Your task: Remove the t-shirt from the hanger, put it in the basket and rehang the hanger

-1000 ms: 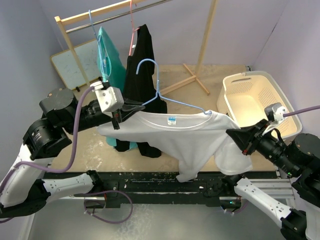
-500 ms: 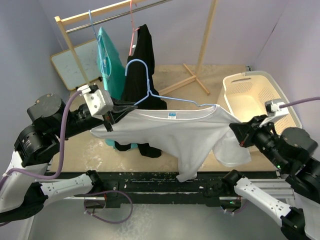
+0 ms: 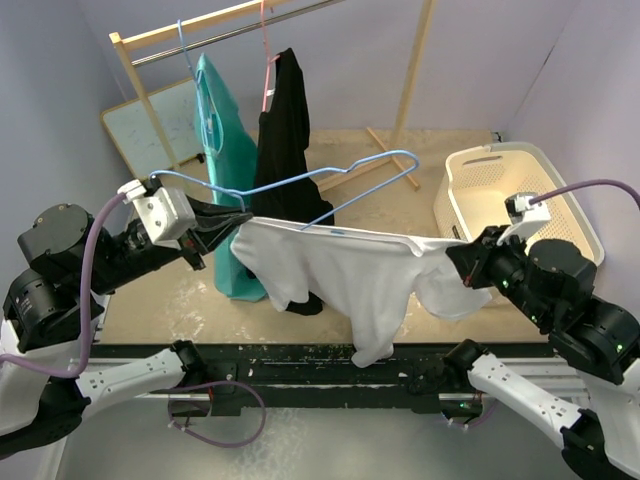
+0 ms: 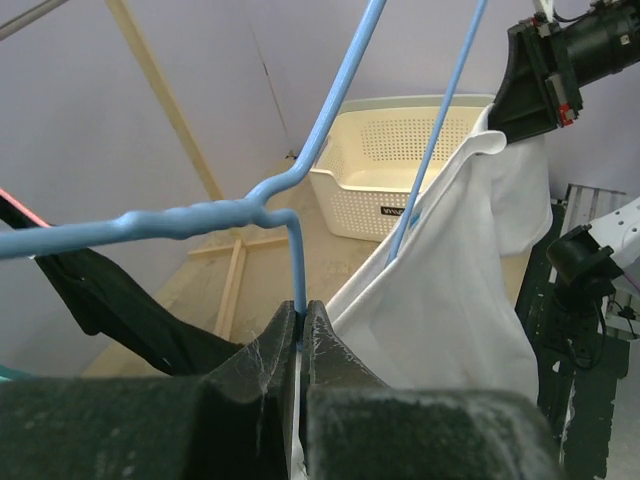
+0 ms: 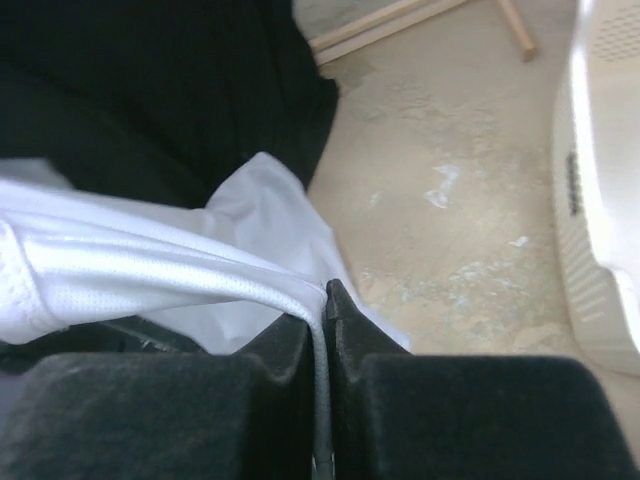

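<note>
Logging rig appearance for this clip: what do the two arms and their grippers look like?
The left arm and right arm both have bulky round black joints above white lower links. Each carries a lilac cable running to a white wrist camera box. The fingers are black, and the left ones are scuffed whitish.

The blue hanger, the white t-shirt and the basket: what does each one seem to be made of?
The hanger is probably metal wire with a glossy blue coating: it is thin, with a twisted neck. The t-shirt looks like soft matte knit fabric, perhaps cotton: it drapes and folds. The basket seems to be moulded plastic, cream, with a slight sheen: regular holes in stiff walls.
</note>
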{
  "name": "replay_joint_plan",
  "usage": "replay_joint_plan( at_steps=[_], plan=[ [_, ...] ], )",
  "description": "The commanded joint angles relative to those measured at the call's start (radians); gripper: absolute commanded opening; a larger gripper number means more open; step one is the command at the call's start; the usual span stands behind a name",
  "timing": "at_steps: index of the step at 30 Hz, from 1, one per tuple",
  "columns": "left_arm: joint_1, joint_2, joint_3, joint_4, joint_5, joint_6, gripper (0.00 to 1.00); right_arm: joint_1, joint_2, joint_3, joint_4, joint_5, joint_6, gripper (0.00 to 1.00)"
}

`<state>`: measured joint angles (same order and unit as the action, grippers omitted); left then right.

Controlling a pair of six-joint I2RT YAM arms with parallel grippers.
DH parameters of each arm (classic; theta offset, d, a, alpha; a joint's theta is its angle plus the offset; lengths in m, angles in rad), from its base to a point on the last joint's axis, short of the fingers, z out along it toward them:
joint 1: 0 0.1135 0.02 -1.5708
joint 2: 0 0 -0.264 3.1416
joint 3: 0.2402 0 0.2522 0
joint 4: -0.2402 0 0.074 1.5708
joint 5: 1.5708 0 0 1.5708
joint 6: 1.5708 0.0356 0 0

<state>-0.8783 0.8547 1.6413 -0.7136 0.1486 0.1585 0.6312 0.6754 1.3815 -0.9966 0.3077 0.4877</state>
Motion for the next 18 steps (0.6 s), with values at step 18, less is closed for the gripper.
replay_joint_plan(
  at_steps=[18],
  plan=[
    [0.007, 0.190, 0.012, -0.033, -0.004, 0.086, 0.00, -0.011, -0.008, 0.431, 0.130, -0.759, -0.270, 0.54]
  ],
)
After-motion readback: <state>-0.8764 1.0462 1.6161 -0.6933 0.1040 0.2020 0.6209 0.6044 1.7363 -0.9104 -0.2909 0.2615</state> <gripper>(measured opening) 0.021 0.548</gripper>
